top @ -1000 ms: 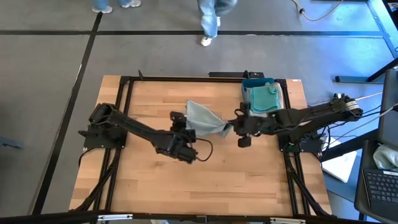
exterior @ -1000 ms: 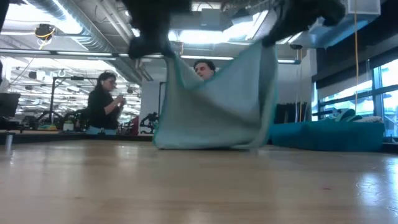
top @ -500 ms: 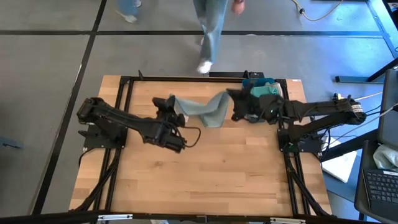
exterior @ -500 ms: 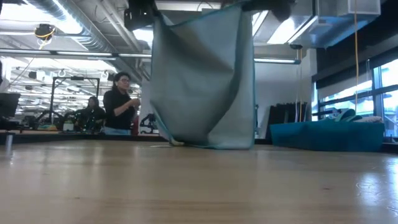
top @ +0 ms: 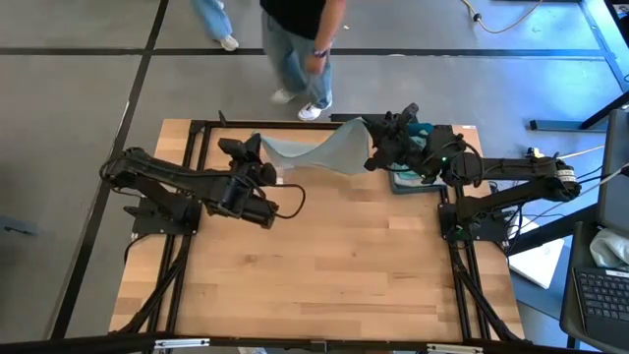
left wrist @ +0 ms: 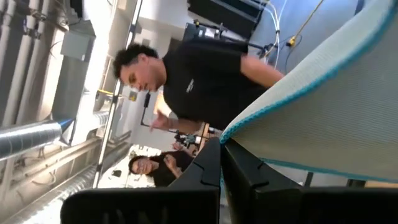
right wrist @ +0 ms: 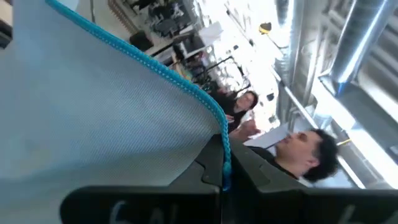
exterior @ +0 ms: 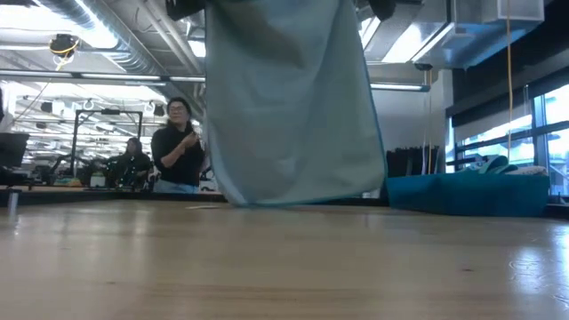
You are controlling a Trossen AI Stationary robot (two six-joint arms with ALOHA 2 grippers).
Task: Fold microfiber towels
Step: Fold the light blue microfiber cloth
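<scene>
Soft, light towel [top: 319, 155], hanging limp. Pinched at top corners by left gripper [top: 257, 149] and right gripper [top: 374, 147], both clamped.

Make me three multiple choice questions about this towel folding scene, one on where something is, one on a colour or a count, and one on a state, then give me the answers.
1. Where does the blue tray sit on the table in the high view?
A. at the near left corner
B. at the far right corner
C. in the middle

2. How many grippers hold the light grey towel?
A. none
B. one
C. two

3. How is that towel held in the low view?
A. hanging down as a sheet
B. lying flat on the wood
C. rolled into a ball

Answers:
1. B, since the tray lies under the right arm at the far right corner.
2. C, since the left gripper pinches one top corner and the right gripper the other, both shut on the edge in the wrist views.
3. A, since the cloth hangs from above, its lower edge near the tabletop.
</scene>
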